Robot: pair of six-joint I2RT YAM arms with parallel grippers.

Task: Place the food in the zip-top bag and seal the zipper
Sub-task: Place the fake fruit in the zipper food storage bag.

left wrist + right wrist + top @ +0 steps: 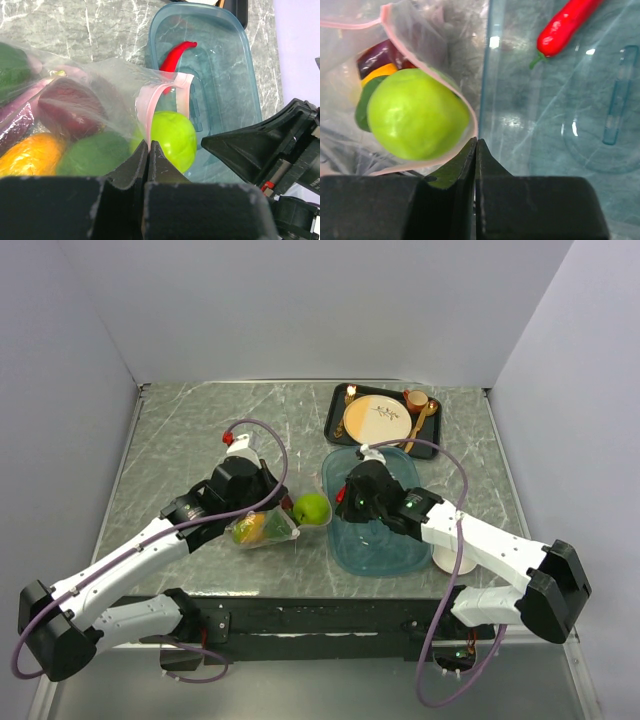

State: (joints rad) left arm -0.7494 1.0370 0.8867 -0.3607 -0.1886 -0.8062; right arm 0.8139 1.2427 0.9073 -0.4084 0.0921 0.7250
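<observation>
risk: round bright-green toy fruit (172, 137) sits half out of the mouth of the clear floppy zip-top bag (90, 80) and may roll out if a pinch slips; sealing now would strand the red toy chilli (176, 54) beyond, in the teal plastic tray (235, 80). left tool (149, 150) fully together, clamped on the pale pink zipper strip (145, 112); right tool (476, 146) likewise together, apparently nipping its other lip.

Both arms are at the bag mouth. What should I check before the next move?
1. Left gripper pinching the zipper: ok.
2. Right gripper pinching the zipper: ok, shut right at the strip.
3. Green fruit fully inside the zip-top bag: not ok, it sits in the mouth.
4. Red chili bagged: not ok, it lies in the teal tray.
5. Zipper sealed: not ok, the mouth is open.
</observation>
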